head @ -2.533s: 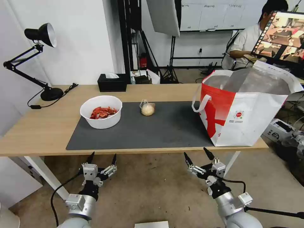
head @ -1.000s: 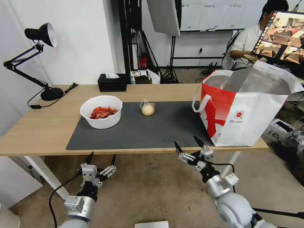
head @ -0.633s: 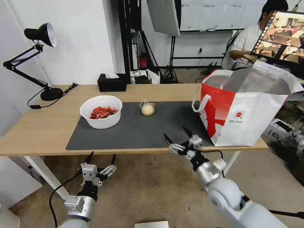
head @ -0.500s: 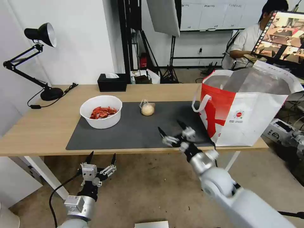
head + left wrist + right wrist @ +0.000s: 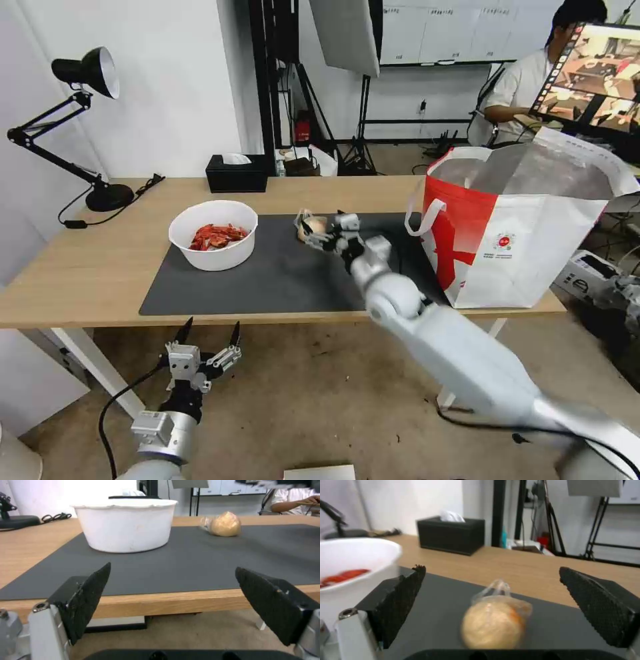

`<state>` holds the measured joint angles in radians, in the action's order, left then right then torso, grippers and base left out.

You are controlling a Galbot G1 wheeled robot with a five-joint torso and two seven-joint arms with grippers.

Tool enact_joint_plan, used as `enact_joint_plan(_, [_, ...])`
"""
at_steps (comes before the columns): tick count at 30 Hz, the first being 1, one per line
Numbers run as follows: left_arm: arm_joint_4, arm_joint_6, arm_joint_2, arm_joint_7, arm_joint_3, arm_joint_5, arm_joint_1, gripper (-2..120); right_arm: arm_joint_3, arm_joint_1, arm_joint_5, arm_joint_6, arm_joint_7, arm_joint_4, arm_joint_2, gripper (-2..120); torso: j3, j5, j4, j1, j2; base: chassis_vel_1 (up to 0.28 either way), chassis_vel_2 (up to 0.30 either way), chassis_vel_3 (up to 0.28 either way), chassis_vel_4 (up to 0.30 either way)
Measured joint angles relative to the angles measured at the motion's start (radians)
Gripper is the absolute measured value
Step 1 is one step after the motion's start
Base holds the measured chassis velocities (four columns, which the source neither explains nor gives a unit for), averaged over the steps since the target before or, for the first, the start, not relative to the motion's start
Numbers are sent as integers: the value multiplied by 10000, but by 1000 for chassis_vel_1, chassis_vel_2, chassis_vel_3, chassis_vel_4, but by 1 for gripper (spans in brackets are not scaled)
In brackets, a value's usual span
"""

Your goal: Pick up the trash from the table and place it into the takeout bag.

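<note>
A small clear bag with a beige bun [image 5: 311, 231] [image 5: 495, 625] lies on the dark mat [image 5: 267, 280] of the table [image 5: 87, 267]. My right gripper [image 5: 325, 230] [image 5: 491, 580] is open, above the mat, its fingers spread on either side of the bun without touching it. A white bowl of red shells [image 5: 213, 235] [image 5: 125, 527] stands on the mat's left part. The takeout bag [image 5: 520, 227], white and red with foil lining, stands open at the table's right end. My left gripper [image 5: 207, 341] [image 5: 173, 567] is open in front of the table's front edge.
A black tissue box [image 5: 235, 173] [image 5: 451, 536] sits at the table's back edge and a black desk lamp [image 5: 87, 73] at the far left. A person sits at a screen behind the bag. The right arm stretches across the mat's front right.
My right arm has risen from in front of the table's front edge and reached forward and left across the mat to the bun. The left arm has stayed put.
</note>
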<state>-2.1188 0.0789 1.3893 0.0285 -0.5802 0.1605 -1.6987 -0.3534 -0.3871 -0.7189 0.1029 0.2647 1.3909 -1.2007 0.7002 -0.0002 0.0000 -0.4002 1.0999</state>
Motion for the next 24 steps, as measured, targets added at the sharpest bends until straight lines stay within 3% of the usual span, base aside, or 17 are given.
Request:
enact_joint_plan(11, [-17, 10, 14, 6, -24, 11, -31, 100, -151, 1101, 42, 1363, 82, -2264, -1297, 100, -2, 2, 0, 2, 0, 0, 0, 0, 0])
enact_joint_plan(24, [-33, 19, 40, 4, -67, 13, -59, 100, 48, 1370, 266, 1897, 56, -3726, -2345, 100, -2, 2, 0, 2, 1, 0, 0, 0, 0])
